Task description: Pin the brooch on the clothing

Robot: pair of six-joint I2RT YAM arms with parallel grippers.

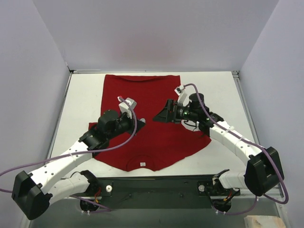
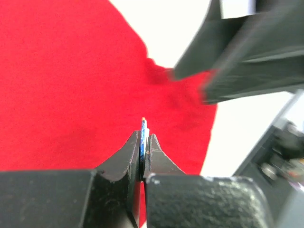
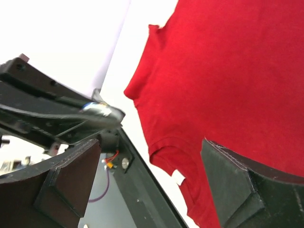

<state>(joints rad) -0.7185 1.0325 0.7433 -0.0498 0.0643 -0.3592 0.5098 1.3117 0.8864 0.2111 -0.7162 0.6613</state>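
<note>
The deep-red T-shirt (image 1: 142,95) lies flat on the white table, collar and white label (image 1: 142,164) towards the near edge. My left gripper (image 1: 141,122) hovers over the shirt's middle. In the left wrist view it (image 2: 145,137) is shut on the brooch (image 2: 144,127), a thin disc held edge-on with blue showing, above the red fabric (image 2: 61,85). My right gripper (image 1: 159,116) faces it from the right, open and empty, a short gap away. In the right wrist view its fingers (image 3: 71,175) are spread wide over the shirt (image 3: 228,71). The left gripper's tip with a glint of the brooch (image 3: 93,106) shows at the left.
The black base rail (image 1: 156,187) runs along the near edge, also in the right wrist view (image 3: 142,190). Bare white table (image 1: 83,99) flanks the shirt on both sides. Pale walls enclose the table. Purple cables (image 1: 204,111) trail along both arms.
</note>
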